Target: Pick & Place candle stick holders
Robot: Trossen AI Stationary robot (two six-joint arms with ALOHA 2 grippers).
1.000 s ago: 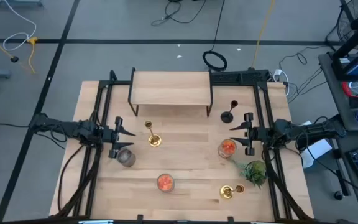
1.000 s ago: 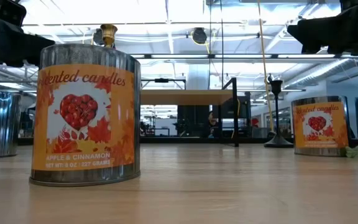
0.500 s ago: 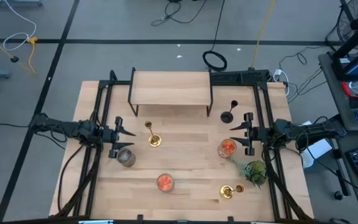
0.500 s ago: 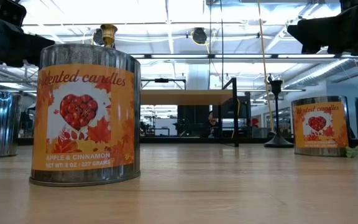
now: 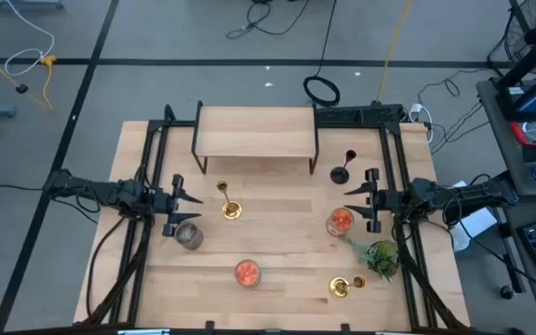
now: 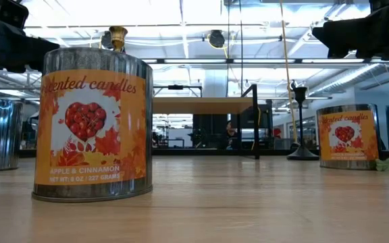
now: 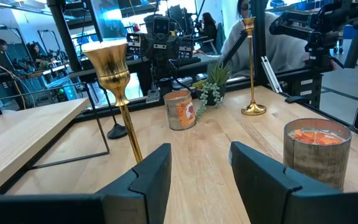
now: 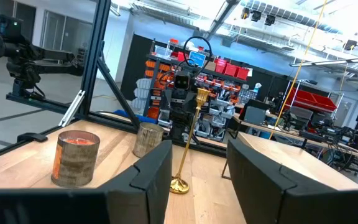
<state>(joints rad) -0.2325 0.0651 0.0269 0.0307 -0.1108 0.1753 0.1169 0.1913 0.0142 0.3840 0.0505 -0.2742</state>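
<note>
Overhead, a wooden desk (image 5: 277, 242) carries a small wooden shelf (image 5: 255, 131), the landmark used below. One gold candle stick holder (image 5: 228, 201) stands upright just in front of the shelf; the black candle stick holder (image 5: 342, 167) stands just beside the shelf's right end; a second gold holder (image 5: 340, 286) stands well in front and to the right, next to a green sprig (image 5: 380, 256). Three candle tins are also on the desk. The left gripper (image 5: 190, 200) hovers left of the near gold holder, jaws partly open and empty. The right gripper (image 5: 355, 202) hovers in front of the black holder, jaws likewise partly open and empty. These holders look rigid, smooth, slippery and top-heavy; gripping the slim stem low, near the flared base, seems safest.
</note>
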